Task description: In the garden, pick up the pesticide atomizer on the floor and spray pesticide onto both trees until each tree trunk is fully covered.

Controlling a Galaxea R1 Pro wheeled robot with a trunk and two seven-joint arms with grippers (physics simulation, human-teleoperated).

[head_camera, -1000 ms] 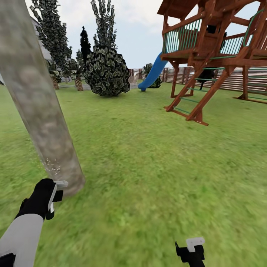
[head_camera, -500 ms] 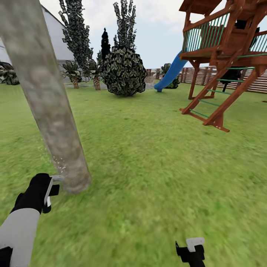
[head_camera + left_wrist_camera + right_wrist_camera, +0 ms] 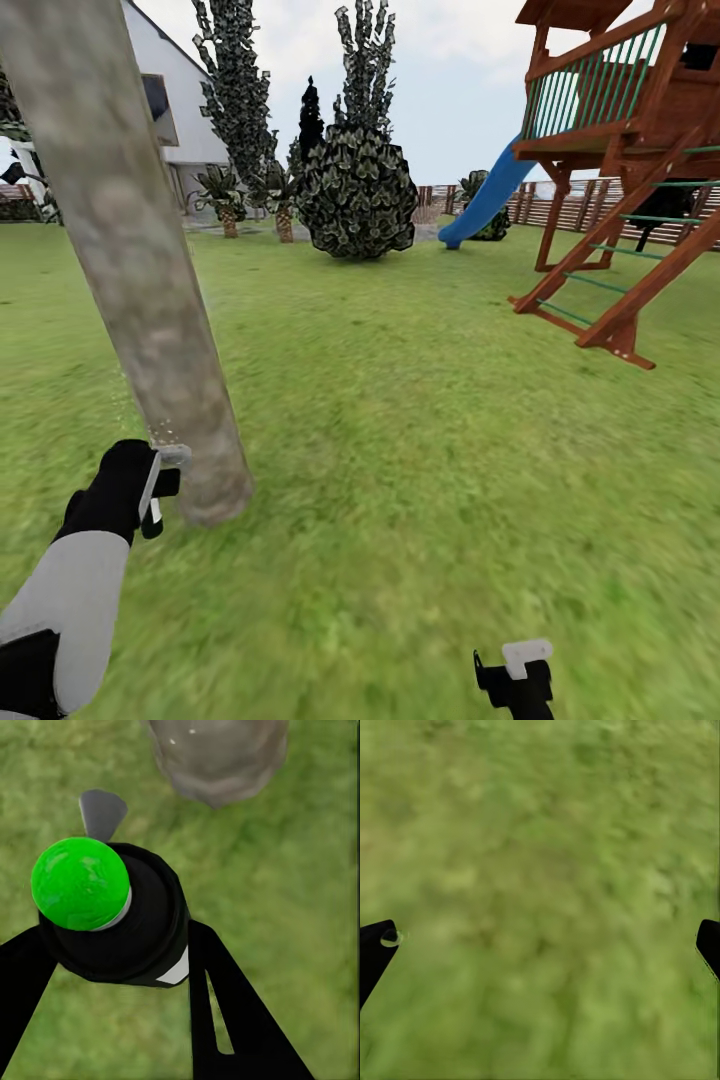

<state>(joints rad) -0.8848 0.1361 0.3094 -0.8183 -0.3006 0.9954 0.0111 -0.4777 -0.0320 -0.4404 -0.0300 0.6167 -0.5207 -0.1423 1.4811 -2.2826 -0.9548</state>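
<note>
Mostly grass lawn (image 3: 420, 420) all round, wooden play tower (image 3: 630, 150) with blue slide (image 3: 485, 200) far right, round bush (image 3: 358, 190) behind. Mottled tree trunk (image 3: 140, 270) leans at left. Left claw (image 3: 150, 490) pinching the spray bottle (image 3: 112, 915), nozzle just beside the trunk base, specks on the bark. Right claw (image 3: 515, 675) low over grass, fingers spread wide.
</note>
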